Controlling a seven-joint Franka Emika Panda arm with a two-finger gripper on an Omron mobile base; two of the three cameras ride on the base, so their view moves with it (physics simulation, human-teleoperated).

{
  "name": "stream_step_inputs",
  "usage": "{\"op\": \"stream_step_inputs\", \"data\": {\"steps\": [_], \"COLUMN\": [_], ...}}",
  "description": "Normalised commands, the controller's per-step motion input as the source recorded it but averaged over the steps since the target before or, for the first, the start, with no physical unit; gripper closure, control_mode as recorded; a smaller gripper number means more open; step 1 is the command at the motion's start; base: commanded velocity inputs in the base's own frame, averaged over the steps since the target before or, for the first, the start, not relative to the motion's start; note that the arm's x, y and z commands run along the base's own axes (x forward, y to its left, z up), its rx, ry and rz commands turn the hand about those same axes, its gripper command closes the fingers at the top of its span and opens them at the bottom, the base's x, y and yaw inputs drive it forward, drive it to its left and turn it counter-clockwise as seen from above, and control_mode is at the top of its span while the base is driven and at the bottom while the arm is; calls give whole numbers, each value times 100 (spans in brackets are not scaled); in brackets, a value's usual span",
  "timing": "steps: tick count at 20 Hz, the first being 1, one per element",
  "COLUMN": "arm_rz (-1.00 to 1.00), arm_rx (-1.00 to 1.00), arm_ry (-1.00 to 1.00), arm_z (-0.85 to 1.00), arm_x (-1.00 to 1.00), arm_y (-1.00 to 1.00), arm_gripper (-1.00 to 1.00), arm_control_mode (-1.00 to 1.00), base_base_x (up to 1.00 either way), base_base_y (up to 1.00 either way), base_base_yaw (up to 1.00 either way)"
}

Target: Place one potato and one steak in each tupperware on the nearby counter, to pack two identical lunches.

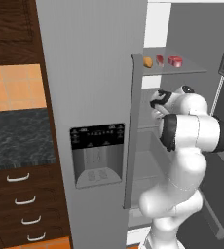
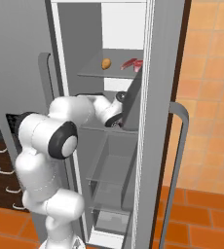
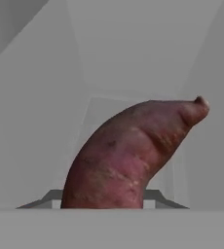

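A: Where is the gripper (image 2: 115,121) sitting?

B: It is reaching into the open fridge (image 1: 92,97), at the middle of the right base view, just under the upper shelf (image 1: 182,69). Whether the fingers are apart or together, I cannot tell; the arm (image 1: 192,129) and the fridge wall are hiding them.

A: And what is showing in the hand view?

B: A long, curved, reddish-purple sweet potato (image 3: 128,155) is rising from the bottom centre and bending toward the upper right, against plain grey fridge walls.

A: Where is the food for the lunches?

B: The potato (image 1: 147,62) is lying on that upper shelf, in the upper middle of the left base view. Two steaks (image 1: 175,61) are lying just to its right, near each other.

A: Anything outside the fridge?

B: The counter (image 1: 19,138) is showing at the left edge of the left base view, with white-handled drawers (image 1: 21,199) beneath it.
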Motion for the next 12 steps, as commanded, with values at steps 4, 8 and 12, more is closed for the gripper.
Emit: {"op": "stream_step_inputs", "data": {"steps": [4,8,12], "arm_rz": [-10,-13,-5], "arm_rx": [1,0,0], "arm_ry": [-10,0,0], "arm_z": [98,88,78], "arm_x": [-100,-100,-100], "arm_y": [22,21,24], "arm_gripper": [100,100,100], "arm_control_mode": [-100,-100,-100], "base_base_x": [0,0,0], "base_base_y": [0,0,0], "base_base_yaw": [0,0,0]}}
